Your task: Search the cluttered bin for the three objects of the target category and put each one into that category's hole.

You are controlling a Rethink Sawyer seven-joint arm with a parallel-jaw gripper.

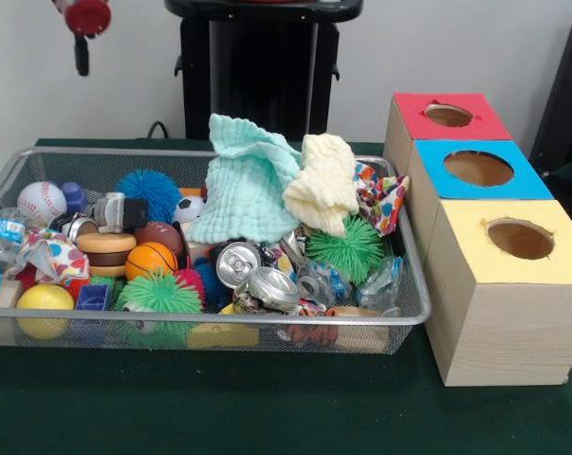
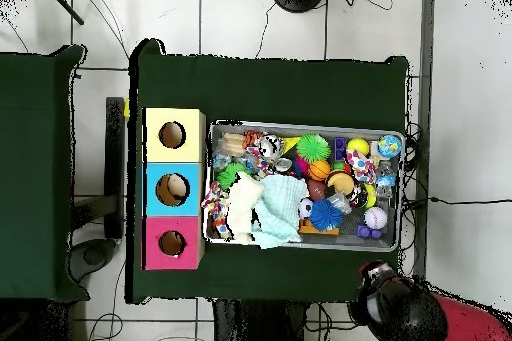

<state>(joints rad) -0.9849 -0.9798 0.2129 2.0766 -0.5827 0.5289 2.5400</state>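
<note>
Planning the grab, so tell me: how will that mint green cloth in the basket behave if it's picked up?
The mint green cloth looks soft and crumpled, so it will probably droop limply. It seems light. It overlaps the cream cloth and cans, so lifting might drag them.

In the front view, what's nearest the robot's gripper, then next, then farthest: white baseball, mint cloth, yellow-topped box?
From the gripper, at top left:
1. White stitched baseball, at the silver wire-mesh bin's left end.
2. Mint-green cloth, bin's middle.
3. Yellow-topped wooden box, far right.
</note>
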